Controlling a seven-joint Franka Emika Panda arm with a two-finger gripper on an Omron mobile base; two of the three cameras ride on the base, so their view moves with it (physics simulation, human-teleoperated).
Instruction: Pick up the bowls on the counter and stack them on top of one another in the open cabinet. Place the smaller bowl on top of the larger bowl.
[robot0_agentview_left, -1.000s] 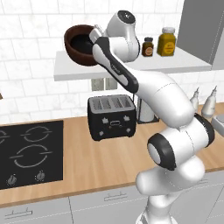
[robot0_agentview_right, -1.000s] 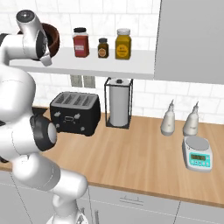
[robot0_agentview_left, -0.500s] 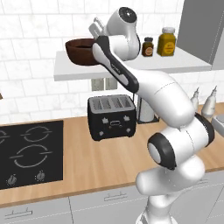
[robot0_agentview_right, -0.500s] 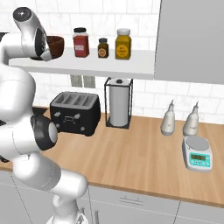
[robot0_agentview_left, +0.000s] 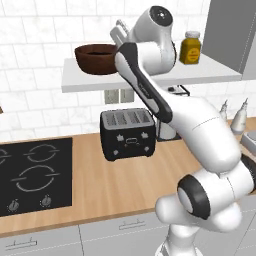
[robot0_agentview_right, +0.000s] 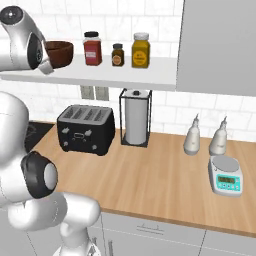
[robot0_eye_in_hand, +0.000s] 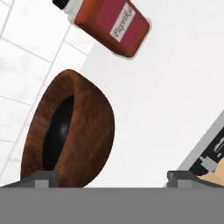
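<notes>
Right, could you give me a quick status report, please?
Gripper open, holding nothing. Smaller bowl nested in larger bowl on the open cabinet. Red jar beside, apart.

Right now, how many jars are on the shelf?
3: red paprika jar beside the brown bowl, small dark jar in the middle, yellow jar nearest the grey panel. Others may be hidden behind the arm.
</notes>
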